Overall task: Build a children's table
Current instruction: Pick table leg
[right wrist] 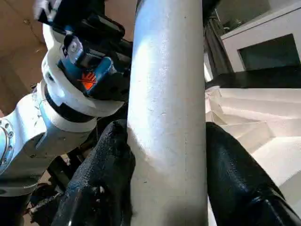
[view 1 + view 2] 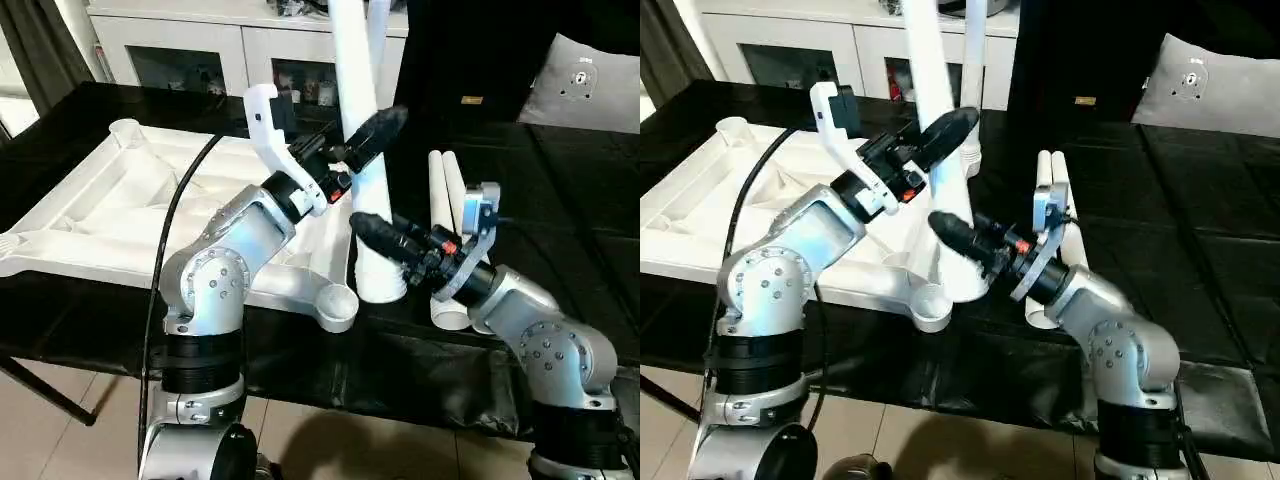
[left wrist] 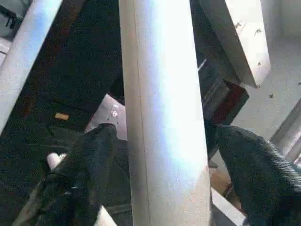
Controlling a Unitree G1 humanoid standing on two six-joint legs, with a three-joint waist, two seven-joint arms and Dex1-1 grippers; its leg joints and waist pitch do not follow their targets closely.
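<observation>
At the near right corner of the upturned table top (image 2: pixel 150 215), beside its rounded corner socket (image 2: pixel 337 305), is an upright leg (image 2: pixel 362 150), foot held in the air above the black cloth just outside the socket and not yet seated in it. Clamped low on that leg, with both black fingers pressed to its sides: the right gripper (image 1: pixel 164 155). Higher up, the left gripper (image 3: pixel 164 160), fingers apart and straddling the tube with a gap showing on each side, so no grip there. Long axis of the leg near vertical, leaning slightly; socket just to the left of its foot, nearer the left arm, though only the right one holds. Probably called for next: a short shift leftward over the socket, then a push down. Flat on the cloth beyond the right wrist, two spare legs (image 2: pixel 447 190). Behind, a second leg standing upright (image 2: pixel 974 70). No readable writing or brand anywhere.
</observation>
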